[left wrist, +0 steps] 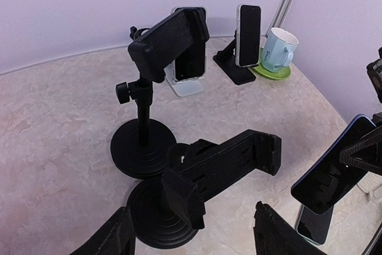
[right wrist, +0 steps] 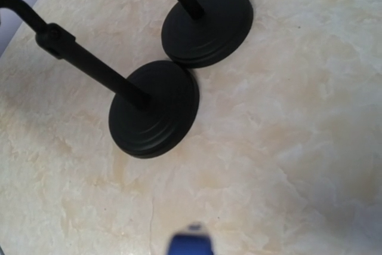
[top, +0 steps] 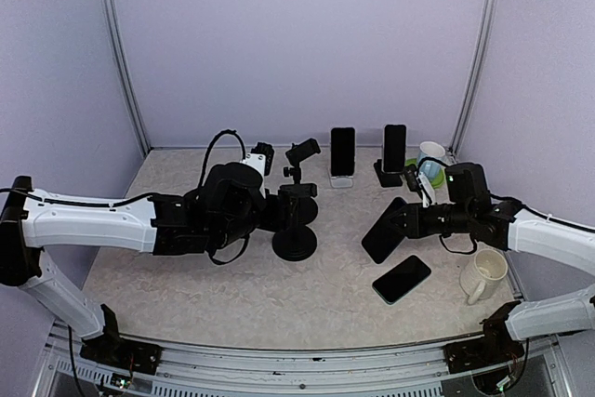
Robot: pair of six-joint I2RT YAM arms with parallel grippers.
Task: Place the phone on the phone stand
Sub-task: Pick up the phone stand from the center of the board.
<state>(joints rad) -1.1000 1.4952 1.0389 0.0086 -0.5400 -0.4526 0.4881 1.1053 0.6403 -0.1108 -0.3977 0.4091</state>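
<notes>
Top view: four phones [top: 402, 278], two round stands [top: 295, 241], two mugs [top: 483, 274]. Right gripper [top: 407, 218] holds one phone [top: 383, 230] right of the stands; left gripper [left wrist: 194, 210] spread wide.

The right claw [top: 406, 220] grips a dark phone [top: 383, 231], tilted above the desk [top: 232, 295]. A second phone [top: 402, 279] lies flat on the desk close by. The left claw [top: 279, 208] sits at the nearer phone stand [top: 295, 241], with another stand [top: 301, 152] just behind it. A cream mug [top: 484, 274] stands near the right edge.
</notes>
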